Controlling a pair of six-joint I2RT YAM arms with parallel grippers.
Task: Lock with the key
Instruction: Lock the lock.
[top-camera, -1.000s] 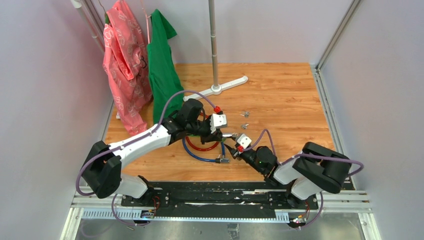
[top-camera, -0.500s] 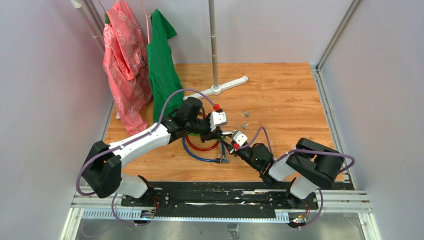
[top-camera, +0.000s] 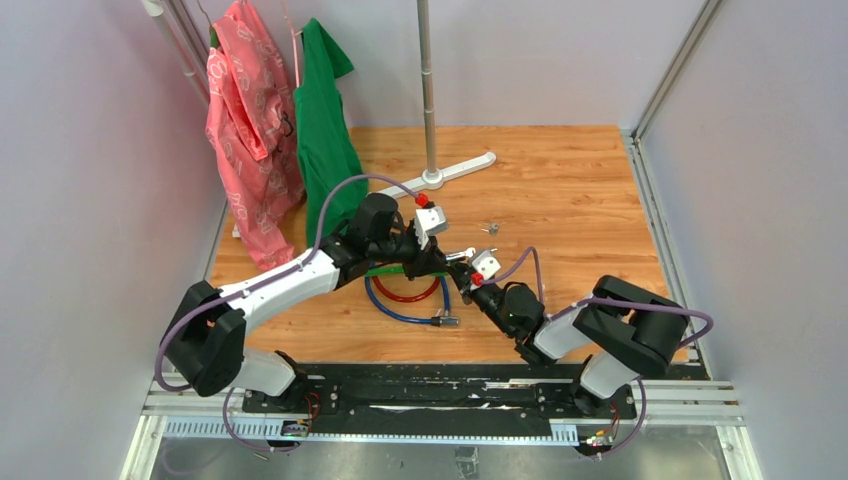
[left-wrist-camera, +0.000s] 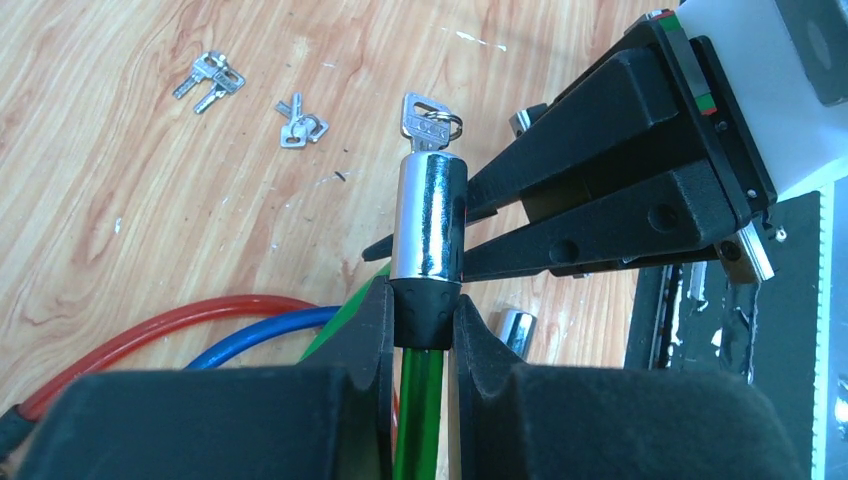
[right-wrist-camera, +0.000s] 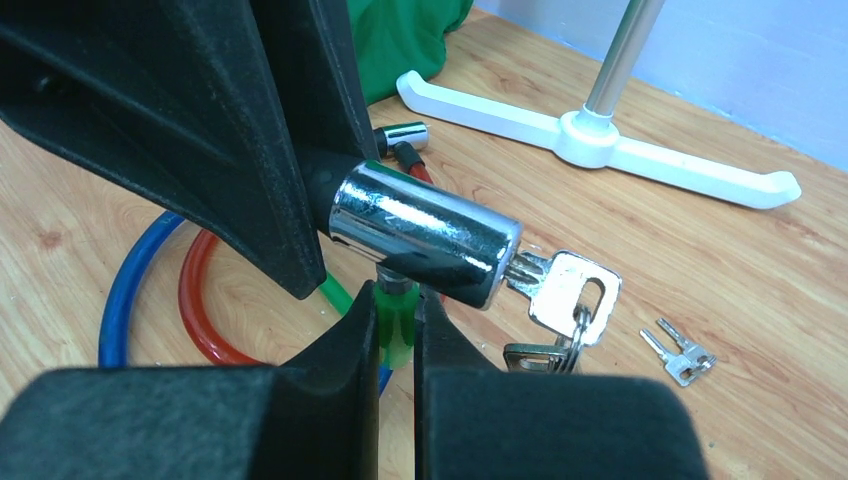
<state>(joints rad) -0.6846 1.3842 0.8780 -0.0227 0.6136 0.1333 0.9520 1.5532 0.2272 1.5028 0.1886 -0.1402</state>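
Observation:
In the left wrist view my left gripper (left-wrist-camera: 425, 300) is shut on the black collar of a green cable lock, holding its chrome cylinder (left-wrist-camera: 428, 215) upright. The key (left-wrist-camera: 427, 122) sticks out of the cylinder's top, with a ring through it. My right gripper (right-wrist-camera: 397, 300) is shut on the green cable end (right-wrist-camera: 395, 320), which meets the side of the cylinder (right-wrist-camera: 425, 230). From there the key (right-wrist-camera: 565, 290) points right, and a second key (right-wrist-camera: 535, 355) hangs from its ring. In the top view both grippers (top-camera: 440, 262) (top-camera: 466, 272) meet at mid-table.
Red cable (top-camera: 405, 296) and blue cable (top-camera: 395, 312) loops lie under the lock, one chrome plug (left-wrist-camera: 515, 330) beside them. Spare key pairs (left-wrist-camera: 210, 80) (left-wrist-camera: 298, 122) lie on the wood. A white rack foot (top-camera: 440, 175) with its pole, a green garment (top-camera: 325, 130) and a pink garment (top-camera: 250, 120) stand behind.
My right gripper has moved up and forward to the lock and closed on the green cable end. The left gripper shifted slightly with the lock, still shut.

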